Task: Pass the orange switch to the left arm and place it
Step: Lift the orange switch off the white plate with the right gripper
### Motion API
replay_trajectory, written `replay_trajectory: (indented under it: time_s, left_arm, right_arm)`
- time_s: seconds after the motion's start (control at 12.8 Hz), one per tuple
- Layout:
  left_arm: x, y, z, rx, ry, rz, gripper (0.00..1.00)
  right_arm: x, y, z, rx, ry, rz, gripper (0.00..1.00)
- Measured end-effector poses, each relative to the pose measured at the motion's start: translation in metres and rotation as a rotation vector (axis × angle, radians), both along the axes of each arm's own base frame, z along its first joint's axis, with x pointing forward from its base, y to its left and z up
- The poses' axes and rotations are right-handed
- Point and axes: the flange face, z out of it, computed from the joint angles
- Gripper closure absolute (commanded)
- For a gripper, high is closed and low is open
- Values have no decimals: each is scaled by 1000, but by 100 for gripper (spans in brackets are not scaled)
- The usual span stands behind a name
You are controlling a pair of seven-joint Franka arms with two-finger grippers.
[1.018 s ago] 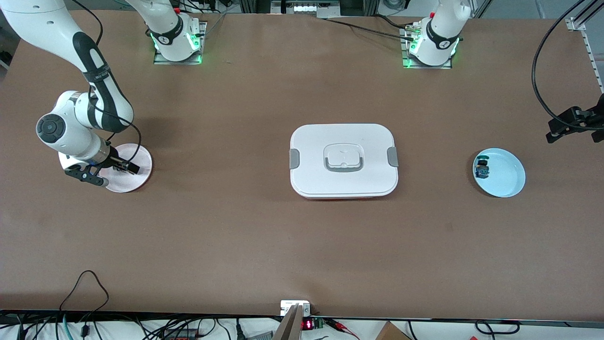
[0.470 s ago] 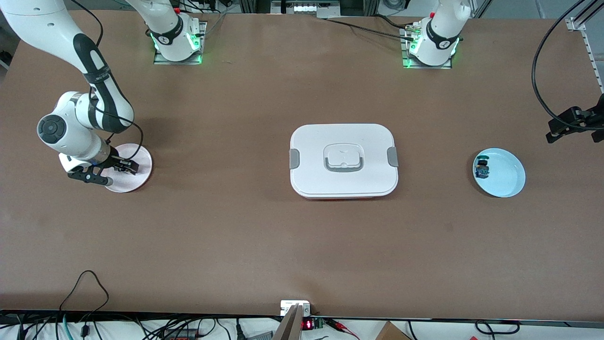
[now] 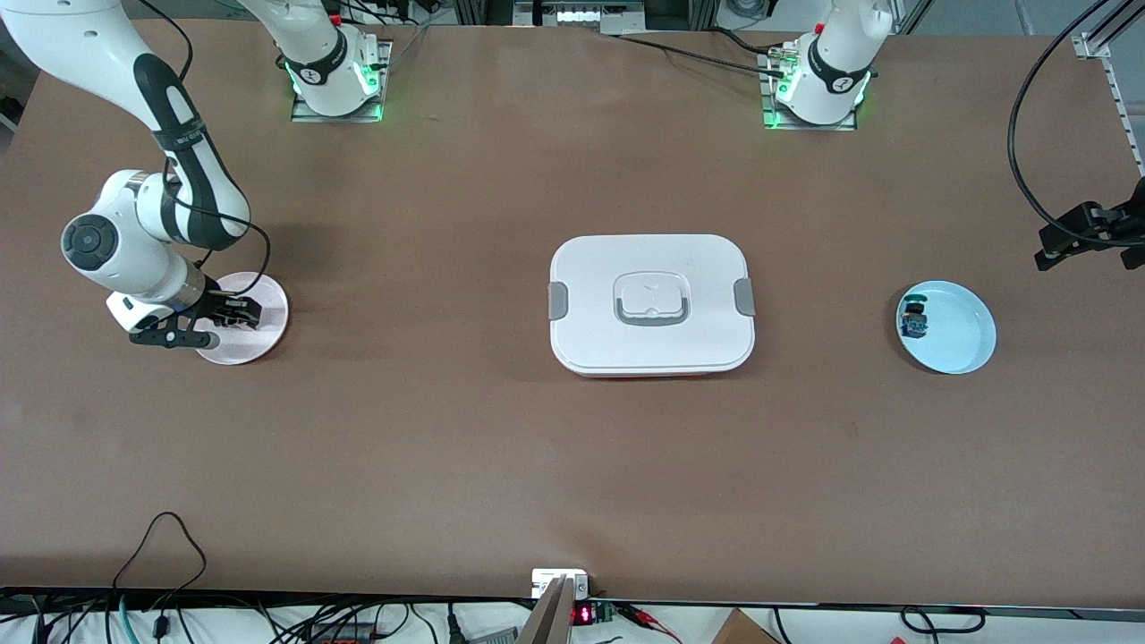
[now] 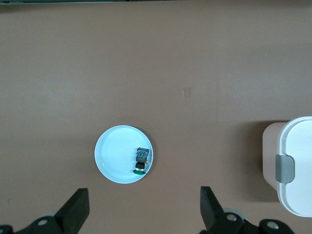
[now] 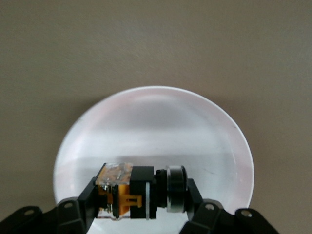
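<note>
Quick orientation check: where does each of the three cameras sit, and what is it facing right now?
Front view: high across the table, facing both arms' bases; shows the box, right gripper over the pink plate.
Left wrist view: high, looking down past the open left gripper at the blue plate; shares it and the box with the front view.
Right wrist view: low over the pink plate, fingers around the orange switch.

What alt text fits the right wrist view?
The right gripper is shut on a small black switch with orange parts, over a round white plate on a brown table.
</note>
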Motion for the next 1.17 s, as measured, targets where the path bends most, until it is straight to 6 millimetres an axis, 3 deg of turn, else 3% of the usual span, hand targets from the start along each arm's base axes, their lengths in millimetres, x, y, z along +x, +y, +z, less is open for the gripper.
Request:
replay_trajectory:
  time_s: [0.16,0.47,0.63,0.78,0.94,1.17]
  left_arm:
    - [0,0,0,0,1,0,0]
    - [0,0,0,0,1,1,0]
    - [0,0,0,0,1,1,0]
    - [0,1,0,0,1,1,0]
    - [0,1,0,0,1,2,0]
    - [0,1,0,0,2,2,0]
  right_arm:
    - [13,13,45,6,65,16,100]
    - [36,32,174,5,149,36,100]
    - [40,54,241,5,164,67,100]
    - [37,69,290,11,188,81,100]
    - [38,77,316,28,181,92,100]
    - [41,116,318,134,175,138,100]
